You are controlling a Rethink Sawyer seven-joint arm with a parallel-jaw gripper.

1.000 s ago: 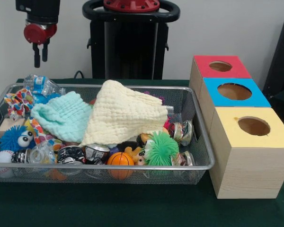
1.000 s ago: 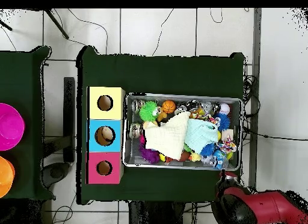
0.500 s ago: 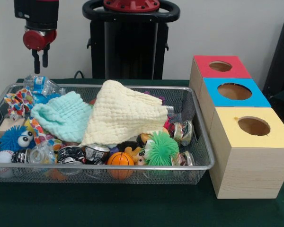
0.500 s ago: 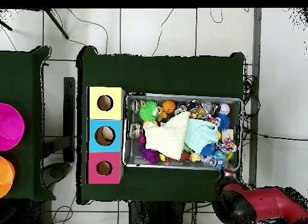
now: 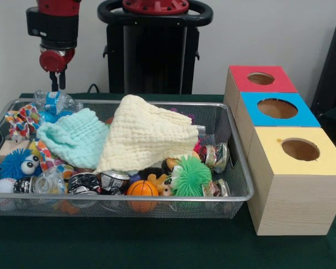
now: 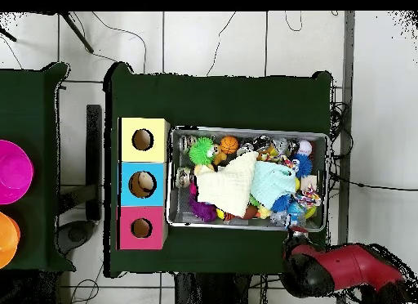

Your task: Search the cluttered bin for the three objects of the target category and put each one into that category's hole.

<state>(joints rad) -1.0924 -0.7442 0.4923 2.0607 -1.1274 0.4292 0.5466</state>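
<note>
— Above the bin's back corner, what is the pincer (image 5: 58,84) doing?

— It hangs over the clear plastic bottle with the blue label (image 5: 54,103), its two short fingers spread with a gap between them and nothing held. I read it as open and empty.

— And beneath it?

— The wire mesh bin (image 5: 242,178) is full. A mint cloth (image 5: 75,136) and a larger cream cloth (image 5: 145,134) lie across the middle, hiding whatever sits under them. Along the front rail I can see a blue fuzzy toy with eyes (image 5: 15,163), a baseball (image 5: 1,188), small tins (image 5: 84,182), a little basketball (image 5: 141,189) and a green spiky ball (image 5: 190,176).

— Anything in the holes?

— From overhead, the blue box (image 6: 143,184) shows something pale inside its hole; the yellow box (image 6: 143,140) and red box (image 6: 142,228) look dark. So perhaps one item is posted, though I cannot tell what it is.

— Then what is left?

— Most of it, I judge: the cloths likely need shifting, and further objects remain to be found.
</note>
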